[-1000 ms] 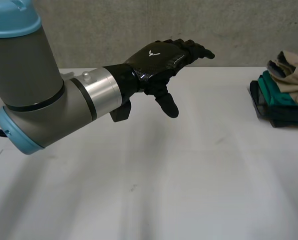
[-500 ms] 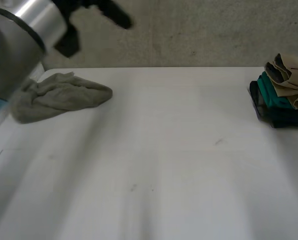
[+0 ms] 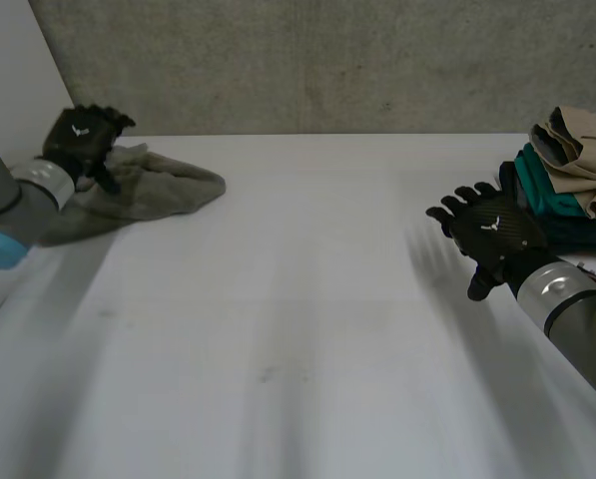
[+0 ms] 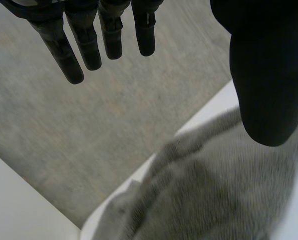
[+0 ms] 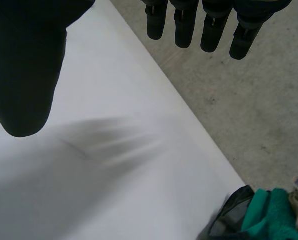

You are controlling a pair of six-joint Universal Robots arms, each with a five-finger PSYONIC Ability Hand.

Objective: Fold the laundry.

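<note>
**A:** Where is the piece to fold?

**B:** The grey-green cloth (image 3: pixel 158 188) lies in a crumpled heap at the far left corner of the tabletop (image 3: pixel 307 319), close to the wall (image 3: pixel 327 60). The left hand (image 3: pixel 81 140) is over its outer edge. Its fingers are straight and spread with the thumb apart, gripping nothing. It hovers above the fabric without touching it.

**A:** And the other one?

**B:** The right hand (image 3: pixel 492 232) hangs over bare tabletop on the far side. It is just beside the stack of folded clothes (image 3: pixel 567 190), which has beige on top, teal below and something dark underneath. Its fingers are relaxed too, and it holds nothing.

**A:** How do you think the cloth will behave?

**B:** It looks like towelling with a nubbly surface, so I'd judge it soft, light and limp. It should not slip from a pinch, but it will sag and drag wherever it isn't held. There is nothing fragile about it.

**A:** So where should it be taken?

**B:** I'd pinch a corner or hem rather than a fistful from the middle of the heap. The corners are buried in the folds, so I can't pick one out. The thin lobe pointing toward the middle of the tabletop looks the easiest edge to reach. My guess is the cloth has to be pulled out to the open centre and spread flat first, with both hands on opposite corners.
</note>
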